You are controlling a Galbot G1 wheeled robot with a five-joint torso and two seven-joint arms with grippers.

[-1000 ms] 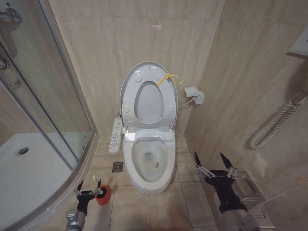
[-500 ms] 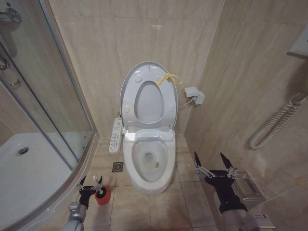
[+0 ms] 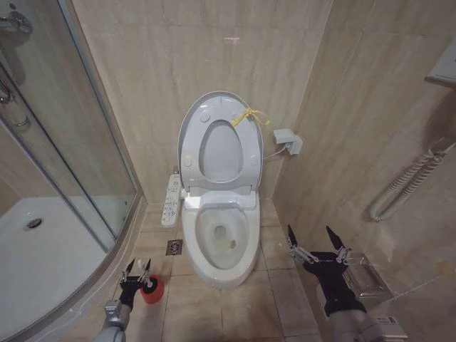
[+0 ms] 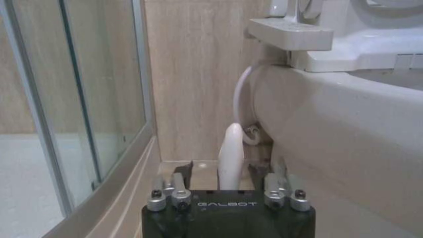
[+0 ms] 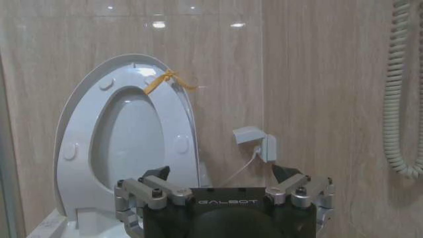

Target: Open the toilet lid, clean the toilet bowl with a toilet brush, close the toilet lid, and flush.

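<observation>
Both the left gripper (image 3: 137, 268) and the right gripper (image 3: 316, 239) have a black body with white "GALBOT" lettering, silver metal finger joints with dark screws, and thin black pointed fingers.

- My right pincer (image 5: 226, 179) sits low in front of me, its two dark fingertips (image 5: 288, 173) spread wide apart with nothing between them.
- Beyond it the toilet lid (image 5: 126, 134) stands raised against the beige tiled wall (image 5: 218, 64).
- A yellow strap (image 5: 163, 79) is tied at its upper edge.
- A small white wall box (image 5: 256, 142) trails a cable.
- A coiled white hose (image 5: 398, 89) hangs beside it.
</observation>
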